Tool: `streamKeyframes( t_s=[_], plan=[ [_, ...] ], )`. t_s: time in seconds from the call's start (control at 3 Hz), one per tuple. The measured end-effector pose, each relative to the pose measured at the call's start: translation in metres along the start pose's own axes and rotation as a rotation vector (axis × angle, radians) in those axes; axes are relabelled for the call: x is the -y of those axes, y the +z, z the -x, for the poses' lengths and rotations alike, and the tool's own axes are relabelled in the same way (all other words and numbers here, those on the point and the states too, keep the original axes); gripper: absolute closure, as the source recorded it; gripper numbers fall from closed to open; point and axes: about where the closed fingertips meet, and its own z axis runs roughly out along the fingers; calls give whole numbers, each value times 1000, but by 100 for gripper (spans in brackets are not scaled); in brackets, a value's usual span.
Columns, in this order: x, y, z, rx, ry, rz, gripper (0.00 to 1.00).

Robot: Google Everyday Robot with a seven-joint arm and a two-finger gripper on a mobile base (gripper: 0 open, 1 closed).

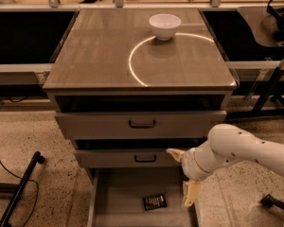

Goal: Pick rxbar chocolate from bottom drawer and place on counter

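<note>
The rxbar chocolate [155, 202] lies flat on the floor of the open bottom drawer [118, 197], right of centre. My gripper [181, 173] hangs over the drawer's right side, just right of the bar and above it. It is open and empty, with one cream finger [174, 153] by the middle drawer front and the other finger [190, 194] pointing down beside the bar. The counter [104, 56] with its white arc line is above.
A white bowl [164, 25] stands at the back of the counter on the arc. The two upper drawers with black handles [142, 124] are pulled slightly out. A black stand leg [19, 188] lies on the floor at left, and table legs [270, 89] stand at right.
</note>
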Motion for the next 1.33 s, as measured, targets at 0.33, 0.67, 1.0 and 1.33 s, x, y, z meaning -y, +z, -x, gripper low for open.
streamKeyframes(
  t_s=[0.33,0.67,1.0,1.33],
  plan=[
    [-3,24,-20,-2,-14,19,0],
    [-5,66,-52,4,-35,32,0],
    [-9,95,-73,27,-44,25,0],
    [-15,130,-88,82,-51,33,0]
  ],
)
